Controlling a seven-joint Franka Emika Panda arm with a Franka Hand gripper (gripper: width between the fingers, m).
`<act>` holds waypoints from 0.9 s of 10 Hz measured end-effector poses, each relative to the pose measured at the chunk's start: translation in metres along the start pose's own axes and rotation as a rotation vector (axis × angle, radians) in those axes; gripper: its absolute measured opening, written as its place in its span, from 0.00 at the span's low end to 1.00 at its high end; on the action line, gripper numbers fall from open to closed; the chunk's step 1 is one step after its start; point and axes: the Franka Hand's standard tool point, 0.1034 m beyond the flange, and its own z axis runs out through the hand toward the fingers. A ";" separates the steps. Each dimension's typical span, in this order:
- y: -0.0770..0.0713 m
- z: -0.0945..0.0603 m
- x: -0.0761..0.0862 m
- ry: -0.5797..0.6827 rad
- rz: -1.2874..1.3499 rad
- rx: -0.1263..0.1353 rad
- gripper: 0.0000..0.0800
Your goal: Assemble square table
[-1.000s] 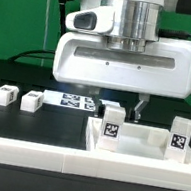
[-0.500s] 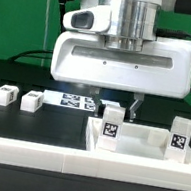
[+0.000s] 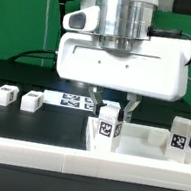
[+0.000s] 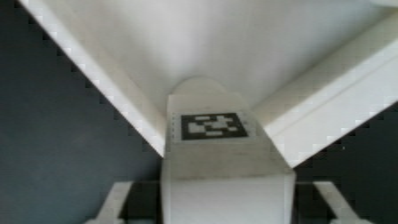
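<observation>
The square tabletop is seen lying rim-up at the exterior view's right, just behind the white border wall. At its corner on the exterior view's left, the held leg is stood upright. In the wrist view this leg is framed against the tabletop's inner corner. The gripper appears clamped on it, the leg filling the gap between the fingers.

Since a second ago the jaws have been drawn in, the leg has been nudged slightly toward the exterior view's left, and the arm's body has barely been shifted. The grasp is judged to be newly made, so seating this leg in its corner can now be attempted.

A second leg is stood at the tabletop's right. Two loose legs are left near the marker board. Only black-and-white square tags are carried; no lettering or brand can be read.
</observation>
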 end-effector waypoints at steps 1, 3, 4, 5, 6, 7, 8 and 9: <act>0.000 0.000 0.000 0.001 0.108 -0.001 0.37; 0.001 0.000 0.000 0.003 0.308 -0.004 0.37; 0.001 0.000 0.000 0.004 0.378 -0.004 0.37; 0.002 0.000 0.000 0.004 0.404 -0.004 0.37; 0.002 0.000 0.001 -0.002 0.431 -0.008 0.37; 0.001 0.000 0.001 -0.007 0.475 -0.007 0.37; 0.001 0.000 0.000 -0.009 0.532 -0.006 0.37; 0.001 0.000 0.000 -0.009 0.502 -0.006 0.37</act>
